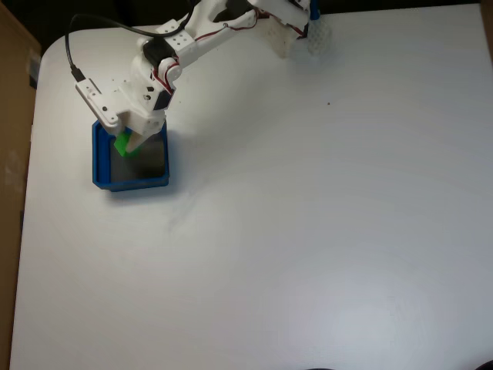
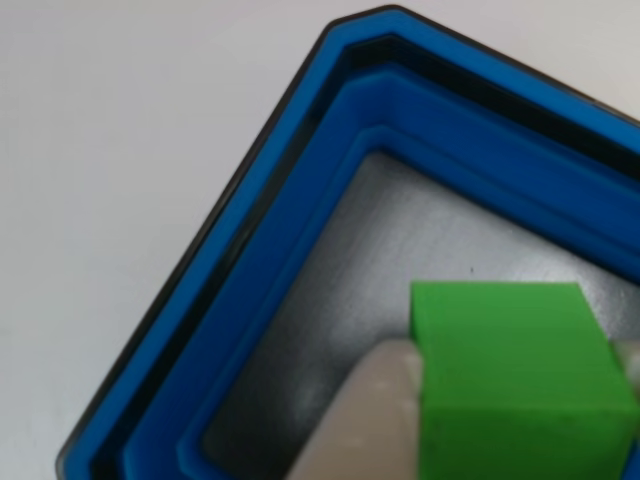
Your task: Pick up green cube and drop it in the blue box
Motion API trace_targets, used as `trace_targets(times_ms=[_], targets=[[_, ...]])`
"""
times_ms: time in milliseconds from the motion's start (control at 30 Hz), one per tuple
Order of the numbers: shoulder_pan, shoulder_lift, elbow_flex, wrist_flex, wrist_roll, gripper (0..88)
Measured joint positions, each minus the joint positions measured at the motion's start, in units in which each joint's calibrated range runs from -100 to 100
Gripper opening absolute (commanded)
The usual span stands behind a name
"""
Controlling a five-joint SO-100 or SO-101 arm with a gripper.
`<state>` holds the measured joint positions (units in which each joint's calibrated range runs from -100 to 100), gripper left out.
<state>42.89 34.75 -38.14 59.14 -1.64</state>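
Note:
The green cube point(image 1: 123, 144) hangs over the blue box point(image 1: 100, 162) at the table's left side, held between the white fingers of my gripper point(image 1: 128, 145). In the other view the green cube point(image 2: 515, 375) fills the lower right, with a pale finger point(image 2: 365, 420) pressed to its left face and a sliver of the other finger at its right. Below it lies the grey bottom of the blue box point(image 2: 290, 230), whose chamfered corner points up. The cube sits above the box's upper-left part in the fixed view.
The white arm point(image 1: 192, 42) reaches in from the top of the fixed view, with a black cable point(image 1: 71, 54) looping off its wrist. A brown cardboard edge point(image 1: 11, 154) borders the white table point(image 1: 308, 231) on the left.

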Motion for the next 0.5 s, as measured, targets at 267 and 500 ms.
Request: trace_targets(times_ms=[267, 500], targets=[[0.00, 0.00, 0.00, 0.00, 0.00, 20.1], [0.00, 0.00, 0.00, 0.00, -0.10, 21.1]])
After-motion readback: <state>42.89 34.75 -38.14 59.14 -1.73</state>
